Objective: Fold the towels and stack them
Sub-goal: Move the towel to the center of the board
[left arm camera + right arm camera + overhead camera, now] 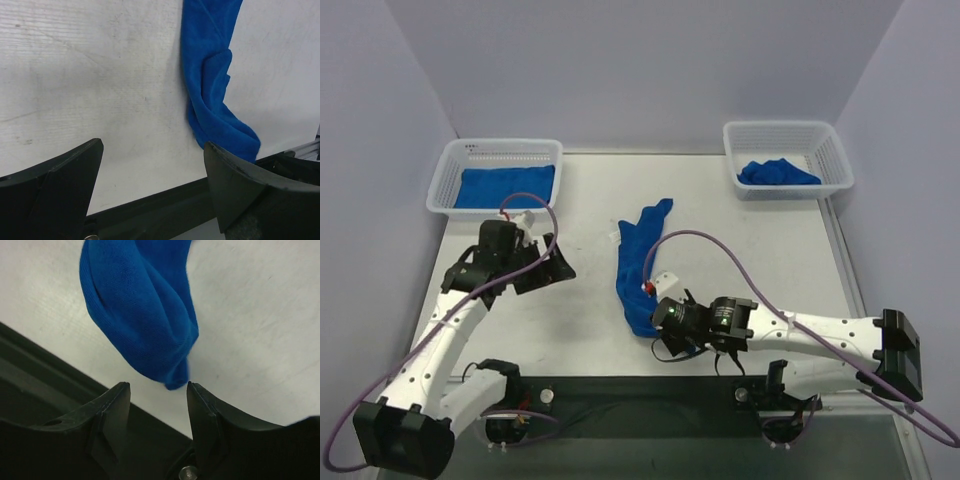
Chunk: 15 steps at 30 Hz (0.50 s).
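the loose towel (638, 265) should handle as a light, limp thing: soft terry with no stiffness, likely to sag and twist when lifted, and unlikely to slip from a firm pinch; a corner or hem is the place to take it, one per arm, so it can be pulled flat before any fold; the corners are lost in the roll, so i cannot tell which end holds one; it is royal blue, matte and nubby, twisted into a long rope; it lies on the white table (750, 250) between the two arms, running from mid-table toward the near edge; its near end lies just beyond the tips of the right gripper (158, 390), whose jaws stand part-way apart with nothing pinched between them; the left gripper (152, 150) is spread wide and empty, over bare table off to the rope's left; a flat folded towel (505, 187) sits in the left mesh basket (445, 190), a bunched towel (777, 173) in the right mesh basket (835, 165), both baskets at the far corners.
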{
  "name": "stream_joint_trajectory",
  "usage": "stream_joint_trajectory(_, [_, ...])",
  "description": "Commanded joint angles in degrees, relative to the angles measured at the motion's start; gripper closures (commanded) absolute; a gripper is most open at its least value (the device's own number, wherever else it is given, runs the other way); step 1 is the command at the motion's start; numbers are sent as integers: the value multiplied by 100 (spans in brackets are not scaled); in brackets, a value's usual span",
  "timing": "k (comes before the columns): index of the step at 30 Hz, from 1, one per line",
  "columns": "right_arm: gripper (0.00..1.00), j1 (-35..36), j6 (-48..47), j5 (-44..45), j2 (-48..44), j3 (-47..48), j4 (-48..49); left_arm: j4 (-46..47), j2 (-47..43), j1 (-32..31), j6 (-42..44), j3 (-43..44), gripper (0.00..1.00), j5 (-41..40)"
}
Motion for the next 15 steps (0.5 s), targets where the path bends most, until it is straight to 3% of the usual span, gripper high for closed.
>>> stream_joint_trajectory(1, [50,-17,1019,-881,-87,-279,-507,645,277,-723,-390,121,7,-549])
stream_joint_trajectory(3, [35,-341,1020,-1136,-333,-289,-560,821,611,-996,-443,227,7,-936])
stream_joint_trajectory(6, [27,-1525,836,-1479,-667,-70,-552,1093,1216,-1392,-330,437,7,-1401])
stream_joint_trajectory(8, [27,-2369,581,-1654,-721,264,-325,1295,1786,-1454,-276,622,8,-1552])
stream_joint_trajectory(9, [27,-3165,458,-1925,-642,413,-210,1374,1990,-1454,-207,736,9,-1622])
stream_joint_trajectory(11, [27,-3750,282,-2085,-240,851,175,1646,2638,-1533,-127,1157,11,-1640])
stream_joint_trajectory(15, [39,-4552,246,-2287,710,1512,854,1963,3730,-1568,-21,2088,17,-1640])
